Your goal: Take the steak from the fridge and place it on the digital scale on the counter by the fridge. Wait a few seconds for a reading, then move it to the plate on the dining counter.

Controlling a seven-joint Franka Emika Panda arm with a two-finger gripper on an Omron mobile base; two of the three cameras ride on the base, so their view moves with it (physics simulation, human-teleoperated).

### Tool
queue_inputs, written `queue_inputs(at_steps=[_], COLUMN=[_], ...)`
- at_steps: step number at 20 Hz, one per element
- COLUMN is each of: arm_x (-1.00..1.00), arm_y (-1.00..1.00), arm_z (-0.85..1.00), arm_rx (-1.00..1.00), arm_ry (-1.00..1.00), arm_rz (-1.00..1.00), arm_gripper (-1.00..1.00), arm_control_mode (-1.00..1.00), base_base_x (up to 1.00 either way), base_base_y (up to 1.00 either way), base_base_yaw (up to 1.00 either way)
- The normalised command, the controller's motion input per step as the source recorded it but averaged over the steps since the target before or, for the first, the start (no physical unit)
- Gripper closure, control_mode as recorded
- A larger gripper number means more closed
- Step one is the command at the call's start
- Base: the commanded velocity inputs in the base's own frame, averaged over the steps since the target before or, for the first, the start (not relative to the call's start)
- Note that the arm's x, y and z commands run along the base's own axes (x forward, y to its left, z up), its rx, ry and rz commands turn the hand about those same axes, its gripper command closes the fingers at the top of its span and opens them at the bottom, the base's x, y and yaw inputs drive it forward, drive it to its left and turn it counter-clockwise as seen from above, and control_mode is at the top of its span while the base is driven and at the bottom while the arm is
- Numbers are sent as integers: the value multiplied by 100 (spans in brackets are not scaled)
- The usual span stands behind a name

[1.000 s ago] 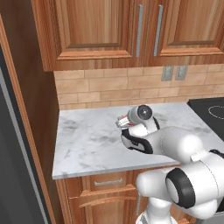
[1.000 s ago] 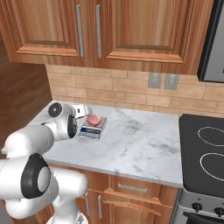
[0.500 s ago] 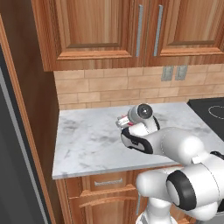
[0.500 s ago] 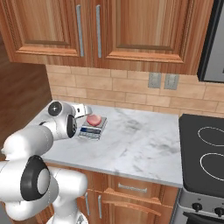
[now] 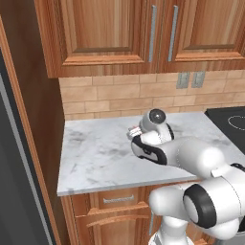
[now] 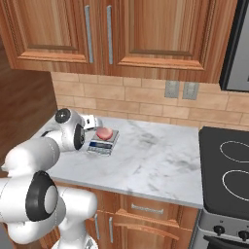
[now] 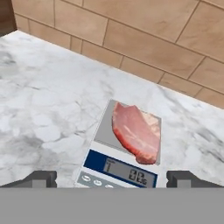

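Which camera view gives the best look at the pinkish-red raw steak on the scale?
The hand view: the flat pinkish-red raw steak lies fully visible on the small grey digital scale, seen from close above. The right base view shows it small but unobstructed. In the left base view the arm covers that spot.

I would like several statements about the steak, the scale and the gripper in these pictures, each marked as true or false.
1. The steak lies on the digital scale. True.
2. The gripper is shut on the steak. False: its fingertips stand wide apart, and the steak lies free beyond them.
3. The scale stands on the stove. False: it stands on the marble counter, to the left of the stove in the right base view.
4. The scale's display faces the hand camera. True.
5. The steak hangs over the display. False: it rests on the grey weighing plate behind the display.
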Motion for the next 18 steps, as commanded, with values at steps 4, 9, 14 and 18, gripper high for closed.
queue_inputs(at_steps=[4, 9, 14, 18], arm_x=[-7, -10, -10, -2], arm_y=[0, 0, 0, 0], arm_z=[0, 1, 0, 0], arm_rx=[0, 0, 0, 0], arm_ry=[4, 0, 0, 0], arm_rz=[-1, -1, -2, -2], arm_gripper=[-100, -100, -100, -100], arm_control_mode=[-100, -100, -100, -100], base_base_x=[0, 0, 0, 0], base_base_y=[0, 0, 0, 0], base_base_yaw=[0, 0, 0, 0])
